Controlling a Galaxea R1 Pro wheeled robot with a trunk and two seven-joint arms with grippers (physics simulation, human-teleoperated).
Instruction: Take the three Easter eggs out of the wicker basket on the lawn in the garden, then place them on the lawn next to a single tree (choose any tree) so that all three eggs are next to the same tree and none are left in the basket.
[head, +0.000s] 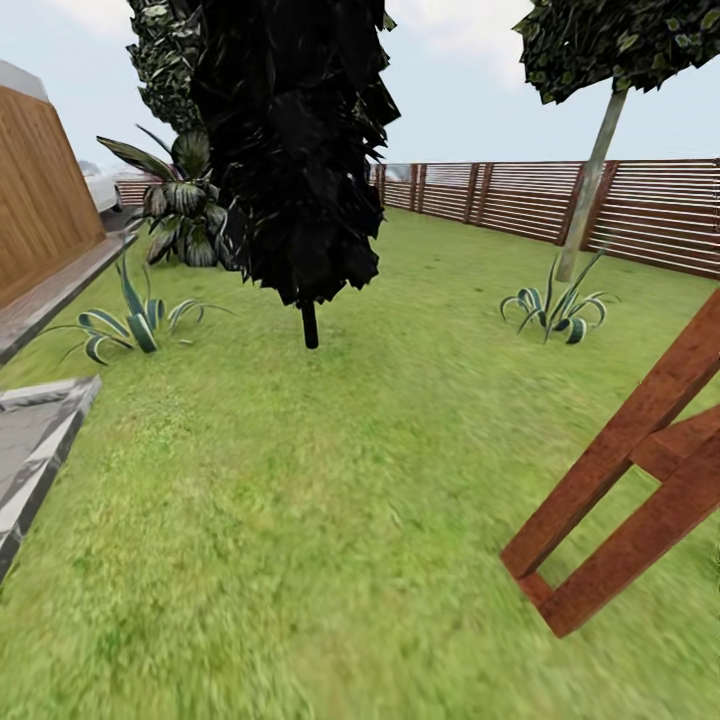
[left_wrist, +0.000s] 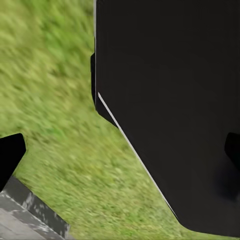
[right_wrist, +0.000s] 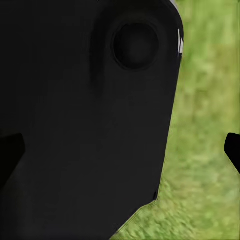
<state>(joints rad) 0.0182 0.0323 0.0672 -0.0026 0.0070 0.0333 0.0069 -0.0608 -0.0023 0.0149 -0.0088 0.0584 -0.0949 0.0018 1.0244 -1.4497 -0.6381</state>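
Robot in transit across the lawn (head: 300, 520). Ahead stand a black-leaved tree (head: 290, 150), a pale-trunked tree (head: 590, 190) by the far-right fence (head: 650, 215), and a swing frame (head: 640, 480) near right. Basket and eggs are not located, so no progress can be confirmed. Both wrist views face dark robot body; whether either gripper is open or closed cannot be told.
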